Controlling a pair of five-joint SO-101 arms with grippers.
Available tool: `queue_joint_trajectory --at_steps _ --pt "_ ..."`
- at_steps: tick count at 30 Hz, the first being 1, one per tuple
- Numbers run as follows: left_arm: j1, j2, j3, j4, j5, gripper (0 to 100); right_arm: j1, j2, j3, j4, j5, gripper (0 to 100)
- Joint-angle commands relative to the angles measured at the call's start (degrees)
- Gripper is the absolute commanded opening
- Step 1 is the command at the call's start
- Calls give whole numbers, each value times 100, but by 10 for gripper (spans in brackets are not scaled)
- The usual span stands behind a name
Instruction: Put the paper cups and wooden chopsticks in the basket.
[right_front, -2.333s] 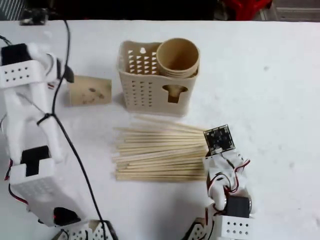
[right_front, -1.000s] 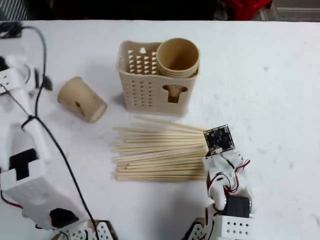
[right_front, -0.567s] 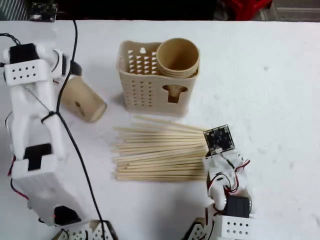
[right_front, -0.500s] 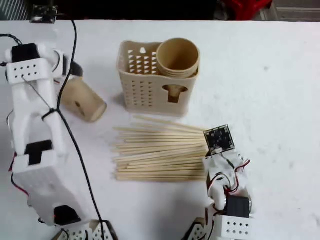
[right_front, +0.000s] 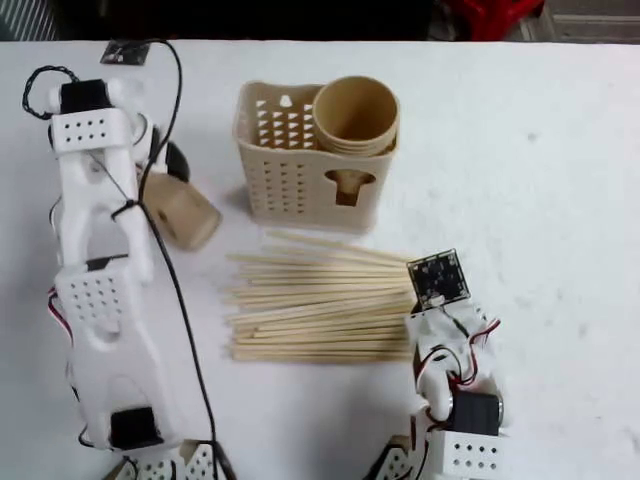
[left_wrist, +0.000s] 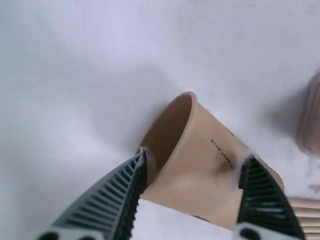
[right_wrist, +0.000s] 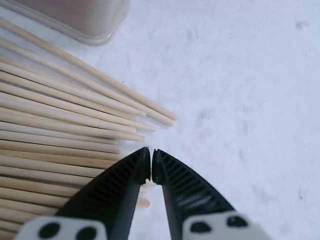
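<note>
Brown paper cup (left_wrist: 207, 150) lies on its side on the table, near the basket (right_front: 300, 185), on its left. Left gripper (left_wrist: 195, 159) wide open, straddling the cup across its axis, not clamped. Right gripper (right_wrist: 151, 165) closed, empty.

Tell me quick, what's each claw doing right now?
Left claw: open, a finger on each side of the lying paper cup.
Right claw: shut, holding nothing, at the ends of the chopsticks.

You can't see cup (right_front: 185, 215) mouth in high view: left arm (right_front: 90, 135) covers it. Beyond right gripper (right_wrist: 151, 157), chopsticks (right_wrist: 60, 115) run off edge; basket (right_wrist: 80, 17) cut to blurred corner.
</note>
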Motion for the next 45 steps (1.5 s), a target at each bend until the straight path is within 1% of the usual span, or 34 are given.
queue_joint_trajectory --at_steps 1,3,5,8,13,17,22,28,31,36,42,45 --pt "-40 84 -536 264 18 297 48 -31 44 40 35 22" --pt "-163 84 -527 273 -105 295 48 -31 44 40 35 22" --pt "-286 84 -501 281 -229 272 48 -31 44 40 35 22" --pt "-470 66 -193 281 -264 254 48 -31 44 40 35 22" --pt "-884 66 413 281 -826 252 48 -31 44 40 35 22" --pt "-1429 66 932 281 -1389 248 48 -31 44 40 35 22" --pt "-2114 66 1398 281 -2092 168 48 -31 44 40 35 22" --pt "-2527 75 1705 281 -2664 99 40 -31 44 40 35 22" --pt "-2615 75 1793 273 -2822 59 40 -31 44 40 35 22" --pt "-2624 13 1767 273 -2831 21 40 -31 44 40 35 22" --pt "-2642 -655 1829 273 -2804 23 40 -31 44 40 35 22" --pt "-2738 -1262 2127 273 -2690 41 40 -31 44 40 35 22"
